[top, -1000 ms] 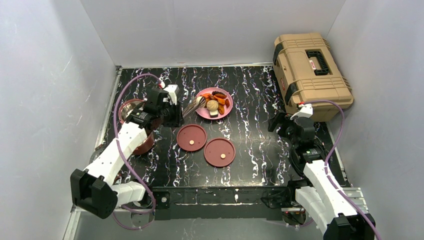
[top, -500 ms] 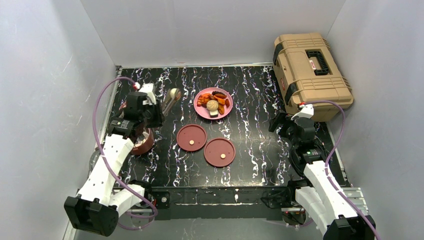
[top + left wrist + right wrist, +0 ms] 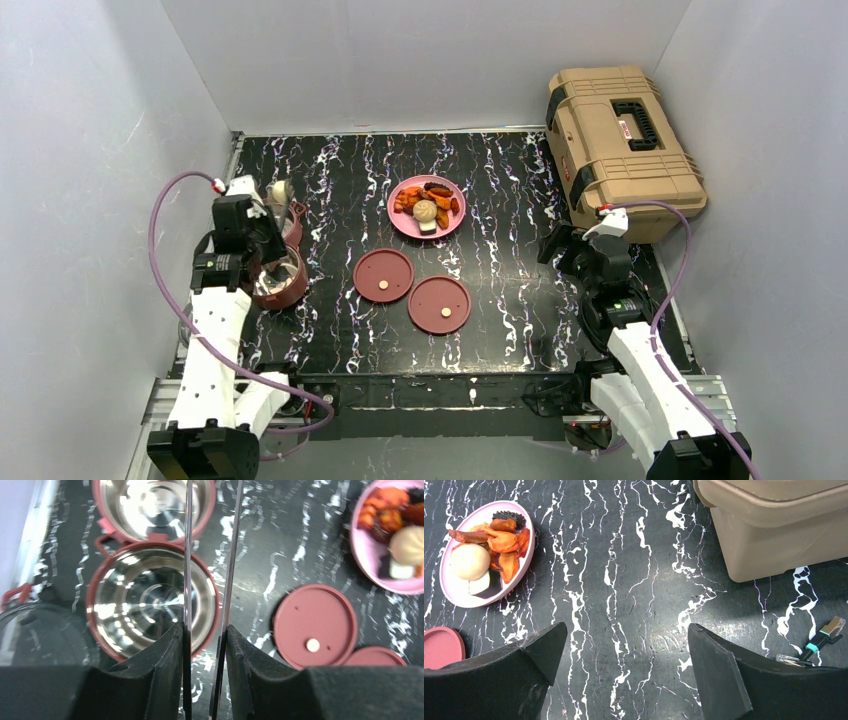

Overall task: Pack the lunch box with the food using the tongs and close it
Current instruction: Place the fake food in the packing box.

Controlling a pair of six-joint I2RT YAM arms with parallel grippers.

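over the two open lunch box bowls (image 3: 125, 600) at the left edge of the desk (image 3: 280, 555), left tool (image 3: 205, 635) clenches the tongs (image 3: 188, 555); right tool (image 3: 626, 635) hangs released near the tan toolbox (image 3: 774, 530).

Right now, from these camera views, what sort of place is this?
Probably a robot lab test cell, not a kitchen: plain white panels box in a black marbled table, a left arm and right arm are bolted at its near edge, and a tan toolbox sits at the far right corner.
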